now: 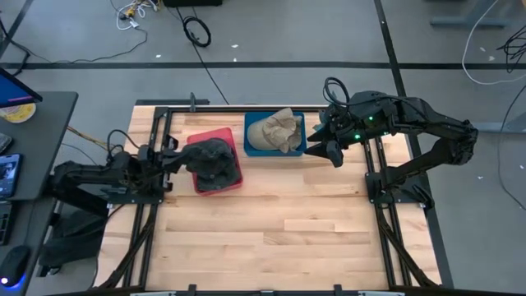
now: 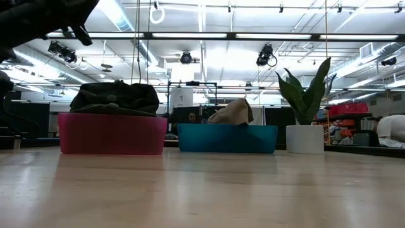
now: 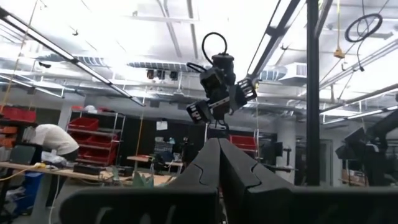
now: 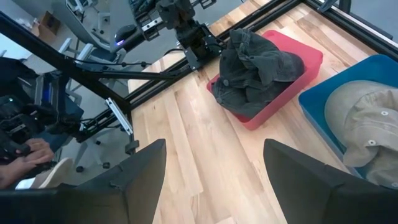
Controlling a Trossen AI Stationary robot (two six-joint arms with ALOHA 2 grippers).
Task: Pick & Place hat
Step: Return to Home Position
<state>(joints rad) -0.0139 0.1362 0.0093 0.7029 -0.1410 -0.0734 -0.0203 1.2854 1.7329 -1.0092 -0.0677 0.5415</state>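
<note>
A dark hat (image 1: 215, 160) lies crumpled in a red bin (image 1: 233, 136) on the table's far left. Beside it, a tan hat (image 1: 275, 130) rests in a blue bin (image 1: 250, 123). In the right wrist view the dark hat (image 4: 258, 68) and the tan hat (image 4: 367, 124) both show from above. My left gripper (image 1: 181, 158) is shut, just left of the red bin, and tips upward with nothing in it (image 3: 219, 149). My right gripper (image 1: 325, 145) hovers open above the table right of the blue bin, its fingers (image 4: 146, 171) wide apart and holding nothing.
A potted plant (image 2: 305, 130) stands on the table right of the blue bin. A black metal frame (image 1: 374, 177) runs along both table sides. A desk with a mouse sits left of the table. Bare wood (image 1: 271, 238) spans the near half.
</note>
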